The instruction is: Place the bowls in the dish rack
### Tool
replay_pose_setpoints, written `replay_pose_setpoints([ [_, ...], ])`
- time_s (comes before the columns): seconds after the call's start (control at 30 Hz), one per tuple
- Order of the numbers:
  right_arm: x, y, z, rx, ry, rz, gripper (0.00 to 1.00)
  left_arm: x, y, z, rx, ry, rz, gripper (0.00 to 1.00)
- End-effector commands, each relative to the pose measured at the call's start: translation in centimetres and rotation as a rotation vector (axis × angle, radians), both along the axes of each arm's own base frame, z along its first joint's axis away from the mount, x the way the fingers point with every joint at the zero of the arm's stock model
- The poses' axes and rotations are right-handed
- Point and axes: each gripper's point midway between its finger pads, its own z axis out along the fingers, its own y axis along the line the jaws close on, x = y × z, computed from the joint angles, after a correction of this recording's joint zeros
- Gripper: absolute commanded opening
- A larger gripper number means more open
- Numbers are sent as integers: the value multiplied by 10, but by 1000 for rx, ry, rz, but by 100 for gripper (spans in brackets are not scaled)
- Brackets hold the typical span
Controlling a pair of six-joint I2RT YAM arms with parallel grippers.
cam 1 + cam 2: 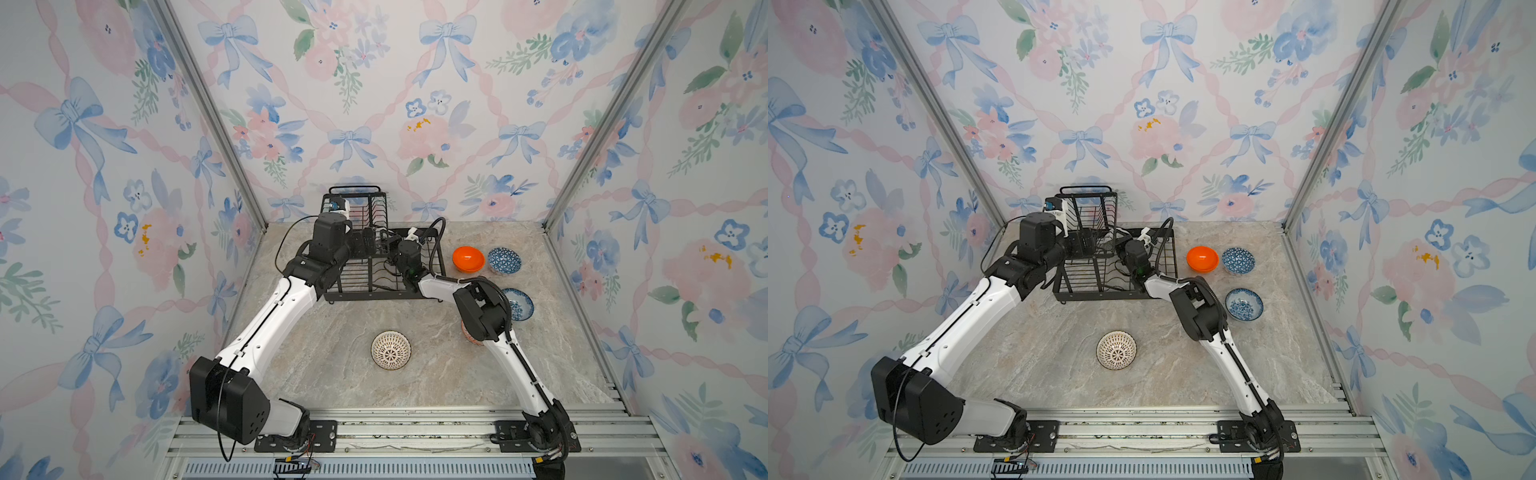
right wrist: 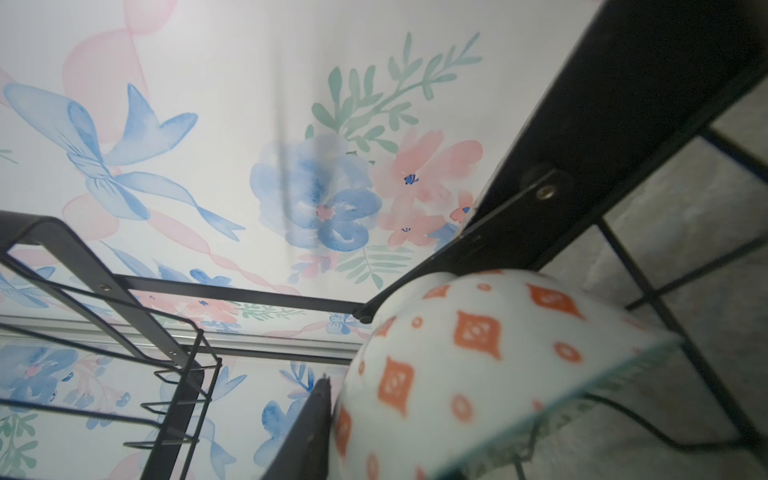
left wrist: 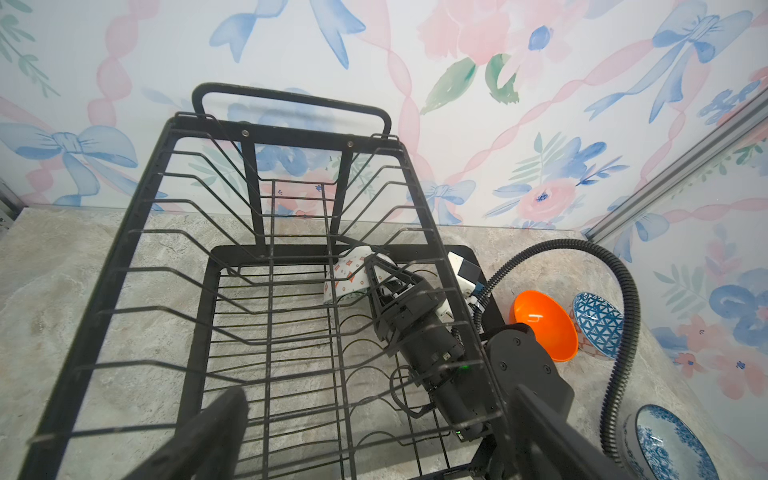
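Note:
The black wire dish rack (image 1: 353,296) stands at the back of the table. An orange-and-white patterned bowl (image 3: 347,276) lies tilted in its lower tray. My right gripper (image 3: 372,266) reaches into the tray, its jaws astride that bowl's rim. One finger (image 2: 316,415) lies along the bowl's (image 2: 478,353) outer wall and the other is hidden. My left gripper (image 3: 374,449) hovers open over the rack's (image 3: 124,232) upper basket, holding nothing. On the table sit a plain orange bowl (image 1: 468,258), a blue geometric bowl (image 1: 504,260), a blue floral bowl (image 1: 519,305) and a brown-lattice bowl (image 1: 390,350).
One more bowl (image 1: 468,336) shows only as an edge under my right arm's elbow. The right arm's black cable hose (image 3: 623,332) loops above the orange and blue bowls. The enclosure's papered walls stand close behind the rack and along both sides of the table.

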Motion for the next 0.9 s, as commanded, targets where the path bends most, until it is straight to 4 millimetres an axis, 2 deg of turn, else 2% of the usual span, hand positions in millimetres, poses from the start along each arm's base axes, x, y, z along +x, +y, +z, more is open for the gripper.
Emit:
replay_pose_setpoints([
  [0.0, 8, -11, 24, -4, -31, -29, 30, -8, 5, -16, 0, 58, 8, 98],
  [0.57, 7, -12, 35, 0, -55, -29, 36, -10, 5, -17, -1, 59, 7, 98],
  [0.87, 5, -21, 40, 2, -62, -41, 38, -8, 4, -16, -8, 61, 7, 98],
])
